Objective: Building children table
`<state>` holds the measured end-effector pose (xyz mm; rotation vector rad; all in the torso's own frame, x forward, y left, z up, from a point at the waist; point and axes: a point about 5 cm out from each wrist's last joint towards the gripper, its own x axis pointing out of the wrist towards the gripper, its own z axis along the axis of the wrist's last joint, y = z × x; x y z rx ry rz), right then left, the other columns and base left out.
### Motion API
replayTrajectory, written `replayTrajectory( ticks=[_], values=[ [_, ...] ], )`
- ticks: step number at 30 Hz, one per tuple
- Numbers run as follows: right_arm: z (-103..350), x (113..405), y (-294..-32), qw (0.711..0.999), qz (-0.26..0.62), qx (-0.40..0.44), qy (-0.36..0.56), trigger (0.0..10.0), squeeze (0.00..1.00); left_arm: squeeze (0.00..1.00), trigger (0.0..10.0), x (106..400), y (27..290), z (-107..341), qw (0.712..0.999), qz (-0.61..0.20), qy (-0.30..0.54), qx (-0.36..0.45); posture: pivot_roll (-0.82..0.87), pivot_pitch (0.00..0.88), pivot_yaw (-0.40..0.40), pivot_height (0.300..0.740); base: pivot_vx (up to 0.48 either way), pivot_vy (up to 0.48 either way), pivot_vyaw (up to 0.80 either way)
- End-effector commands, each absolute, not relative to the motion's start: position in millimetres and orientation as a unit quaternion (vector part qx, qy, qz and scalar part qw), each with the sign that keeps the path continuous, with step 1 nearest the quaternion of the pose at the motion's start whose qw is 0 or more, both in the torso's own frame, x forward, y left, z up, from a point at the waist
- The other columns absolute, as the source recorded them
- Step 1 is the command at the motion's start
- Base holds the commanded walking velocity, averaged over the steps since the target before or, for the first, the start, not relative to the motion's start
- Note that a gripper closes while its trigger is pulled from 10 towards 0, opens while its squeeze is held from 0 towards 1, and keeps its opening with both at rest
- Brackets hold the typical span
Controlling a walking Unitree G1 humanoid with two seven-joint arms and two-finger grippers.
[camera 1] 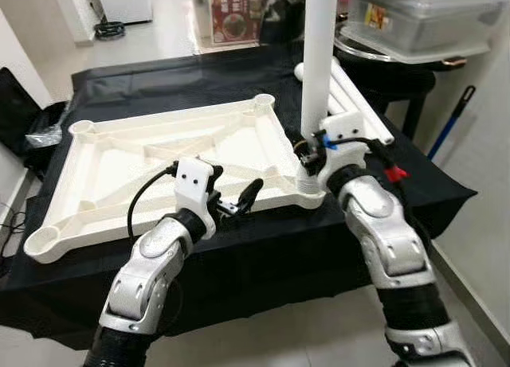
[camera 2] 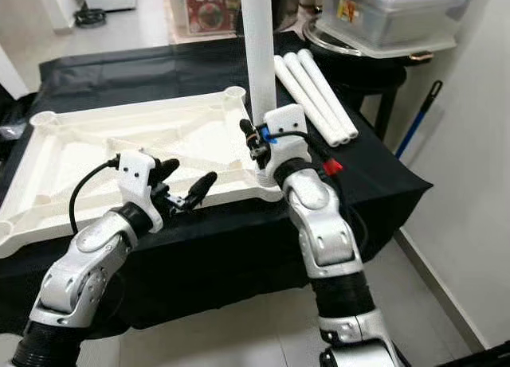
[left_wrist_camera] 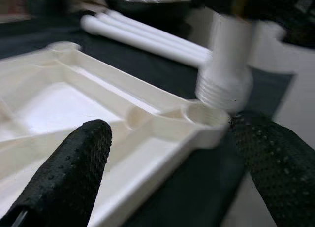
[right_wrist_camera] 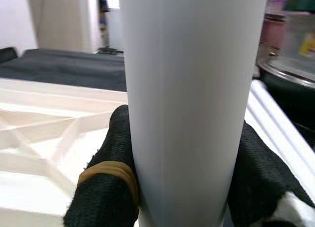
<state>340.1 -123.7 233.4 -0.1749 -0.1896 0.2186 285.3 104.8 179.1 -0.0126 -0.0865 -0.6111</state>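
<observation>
The right gripper [camera 2: 256, 148] has its jaws closed around a white table leg [camera 1: 319, 56], one black finger [right_wrist_camera: 110, 163] pressed on each side of the tube. The leg stands upright, its threaded lower end [left_wrist_camera: 224, 86] at the corner socket [left_wrist_camera: 204, 116] of the white tabletop panel [camera 1: 159, 164]; whether the thread is seated in the socket cannot be determined. The left gripper [camera 1: 237, 198] has its jaws wide open and holds nothing; its two black fingers [left_wrist_camera: 69, 178] point toward the same corner, just above the front rim of the panel near its right end. The panel lies upside down, ribbed underside up, on a worktop covered with black cloth [camera 1: 239, 247]. It takes up most of the worktop, with round sockets at its corners and diagonal ribs crossing its recess. Three more white legs [camera 2: 315, 92] lie side by side, touching one another, on the cloth along the right edge of the worktop, just beside the panel. Beyond the far right corner of the worktop, a clear plastic box [camera 1: 430, 21] rests on a round metal tray [camera 2: 358, 44] on a dark stand. A blue-handled pole [camera 1: 450, 120] leans by the right wall.
</observation>
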Motion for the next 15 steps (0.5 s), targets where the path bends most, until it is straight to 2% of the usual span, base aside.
replayTrajectory(
  ticks=[1, 3, 4, 13, 15],
  values=[
    [232.2, 342.3, -125.5, 0.987, 0.095, -0.088, -0.091, 10.0, 0.00, 0.00, 10.0, 281.3, 104.2, 177.4, 0.949, -0.314, -0.036, 0.009, -0.03, 0.103, 0.009, 0.740, 0.000, 0.000, 0.00],
    [229.0, 342.9, -127.7, 0.989, 0.094, -0.075, -0.088, 10.0, 0.00, 0.00, 10.0, 279.2, 103.0, 175.9, 0.945, -0.323, -0.033, 0.019, -0.03, 0.107, 0.009, 0.740, 0.000, 0.000, 0.00],
    [230.9, 341.0, -128.3, 0.986, 0.109, -0.053, -0.117, 10.0, 0.00, 0.00, 10.0, 276.5, 101.8, 173.5, 0.942, -0.332, -0.029, 0.032, -0.03, 0.116, 0.019, 0.740, 0.000, 0.000, 0.00],
    [240.5, 335.1, -124.3, 0.977, 0.136, -0.022, -0.160, 10.0, 0.00, 0.00, 10.0, 276.9, 96.9, 174.0, 0.940, -0.338, -0.033, 0.037, -0.03, 0.123, 0.024, 0.740, 0.000, 0.000, 0.00],
    [239.3, 329.2, -120.2, 0.968, 0.191, -0.002, -0.161, 10.0, 0.00, 0.00, 10.0, 277.5, 93.8, 174.3, 0.939, -0.341, -0.034, 0.039, -0.04, 0.123, 0.027, 0.740, 0.000, 0.000, 0.00]
  ],
)
